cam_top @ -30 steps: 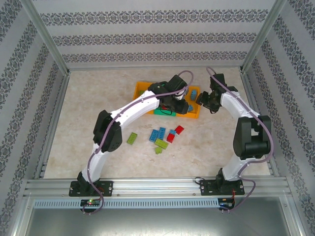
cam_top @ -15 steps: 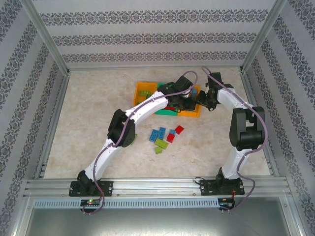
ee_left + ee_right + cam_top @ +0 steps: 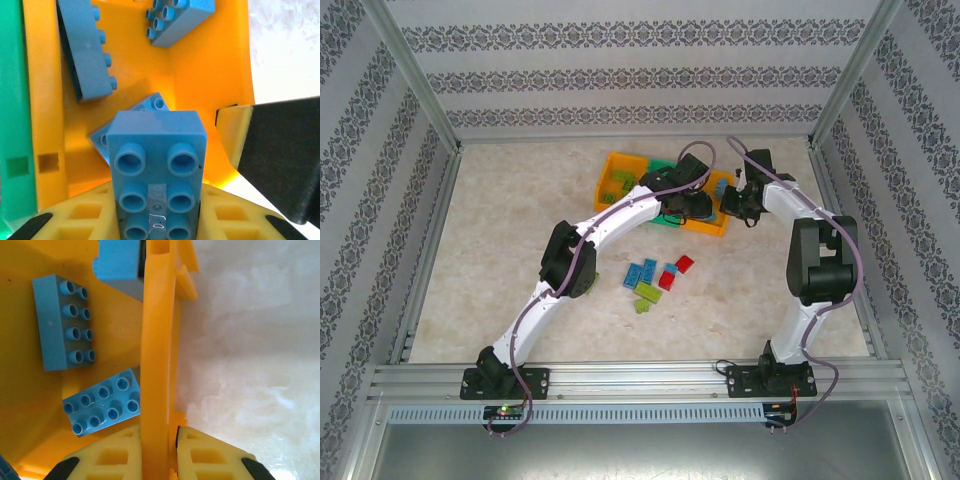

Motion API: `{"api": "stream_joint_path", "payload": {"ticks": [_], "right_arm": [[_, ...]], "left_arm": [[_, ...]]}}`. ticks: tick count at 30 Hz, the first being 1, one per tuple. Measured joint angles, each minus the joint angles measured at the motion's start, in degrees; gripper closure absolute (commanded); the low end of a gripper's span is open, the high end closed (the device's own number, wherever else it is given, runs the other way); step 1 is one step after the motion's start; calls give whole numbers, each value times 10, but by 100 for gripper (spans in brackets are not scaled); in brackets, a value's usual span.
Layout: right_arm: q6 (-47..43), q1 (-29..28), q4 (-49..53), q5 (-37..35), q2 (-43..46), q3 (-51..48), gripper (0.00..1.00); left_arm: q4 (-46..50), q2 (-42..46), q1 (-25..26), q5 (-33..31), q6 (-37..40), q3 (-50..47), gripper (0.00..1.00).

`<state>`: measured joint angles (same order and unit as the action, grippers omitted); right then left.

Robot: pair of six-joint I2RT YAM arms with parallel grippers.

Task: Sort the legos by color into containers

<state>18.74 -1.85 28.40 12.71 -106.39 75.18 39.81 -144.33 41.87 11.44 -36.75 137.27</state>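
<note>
Left gripper (image 3: 159, 212) pinches a blue brick (image 3: 157, 145) over the orange bin (image 3: 200, 75); more blue bricks (image 3: 67, 322) inside. Right gripper (image 3: 159, 445) clamps its wall. Loose legos (image 3: 655, 278) near the bin

Table (image 3: 490, 210) was pale marbled beige. Wallpapered walls (image 3: 640, 70) with dark floral bands rose past far, left and right edges. Aluminium rail (image 3: 640, 378) ran along near edge, perforated strip (image 3: 640, 413) just below it.

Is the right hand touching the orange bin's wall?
Touching. The right wrist view shows the right hand shut on the orange bin, with its wall pinched between the two fingers.
</note>
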Motion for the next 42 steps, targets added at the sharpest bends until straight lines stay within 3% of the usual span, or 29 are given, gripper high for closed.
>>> {"api": "stream_joint_path", "payload": {"ticks": [4, 14, 19, 28, 34, 35, 38, 39, 42], "right_arm": [[-7, -2, -11, 7, 6, -11, 93], [-10, -7, -16, 25, 15, -20, 96], [-33, -20, -2, 21, 25, -28, 97], [-90, -75, 16, 31, 67, -75, 96], [-80, -90, 15, 27, 87, -97, 81], [-74, -92, 15, 24, 86, -97, 72], [-45, -99, 19, 19, 81, -97, 59], [-35, -103, 22, 18, 79, -97, 51], [-10, -113, 27, 10, 80, -96, 44]], "left_arm": [[-1, 0, 0, 7, -12, 6, 36], [32, 17, -11, 1, -11, 11, 0], [52, 53, -25, -21, -8, -31, 1], [83, 247, -67, -98, 10, -304, 1], [87, 368, -115, -128, 20, -430, 1], [87, 377, -123, -132, 21, -440, 1], [87, 389, -138, -146, 29, -457, 1], [87, 389, -139, -148, 32, -461, 1], [86, 391, -139, -151, 37, -478, 1]]}}
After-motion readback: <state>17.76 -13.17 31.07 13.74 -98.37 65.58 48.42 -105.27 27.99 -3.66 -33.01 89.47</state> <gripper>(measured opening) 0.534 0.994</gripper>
